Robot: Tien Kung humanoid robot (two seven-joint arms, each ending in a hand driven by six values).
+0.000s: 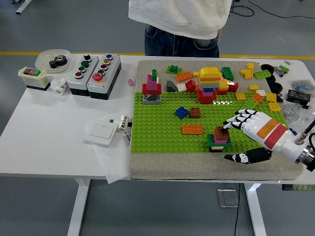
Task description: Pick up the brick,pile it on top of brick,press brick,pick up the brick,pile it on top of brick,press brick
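A small stack (219, 139) stands at the green baseplate's (162, 132) front right: a black brick at the bottom, then a pale one, then a green one, pink above it, a brown brick (221, 132) on top. My right hand (235, 140) lies just right of it, fingers spread, their tips (231, 125) resting at the brown brick's upper right edge, the thumb low at the front. It grasps nothing. An orange brick (192, 129), a blue brick (181, 112) and a small brown brick (195, 112) sit loose on the plate to the left.
A red-pink-green tower (152, 89) stands at the plate's back left, a taller mixed tower (208, 84) at the back middle, with several loose bricks behind and right. Button boxes (93, 73) and a white card (101, 130) lie left. A person (177, 22) stands at the far side.
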